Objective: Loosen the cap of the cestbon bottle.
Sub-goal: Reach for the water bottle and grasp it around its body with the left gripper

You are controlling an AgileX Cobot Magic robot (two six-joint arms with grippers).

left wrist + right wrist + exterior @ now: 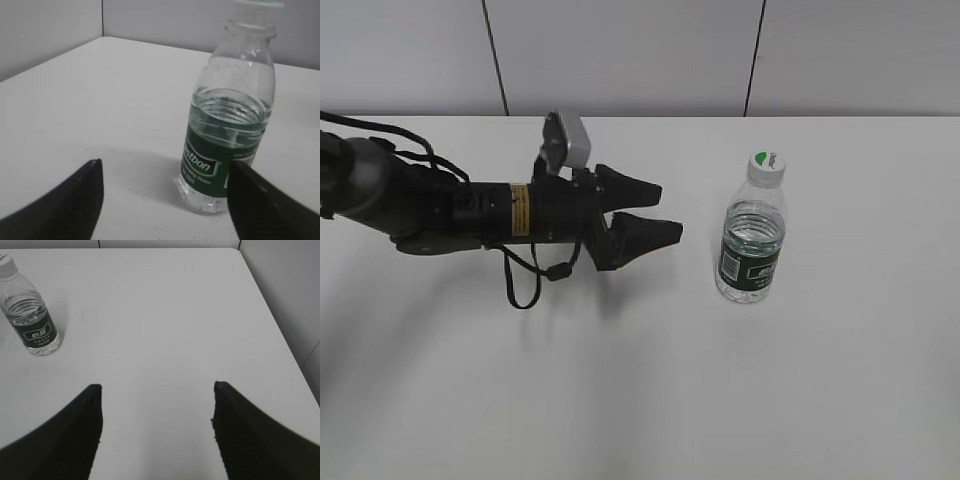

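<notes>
The cestbon bottle stands upright on the white table, clear with a dark green label band. Its white cap with a green patch sits on top. My left gripper is open and empty, held low just left of the bottle with a gap between. In the left wrist view the bottle stands ahead of the open jaws, toward the right finger, and the cap is cut by the top edge. My right gripper is open and empty; its view shows the bottle far off at upper left.
The white table carries nothing else. Grey wall panels run behind its far edge. In the right wrist view the table's right edge meets a grey wall. My right arm does not show in the exterior view.
</notes>
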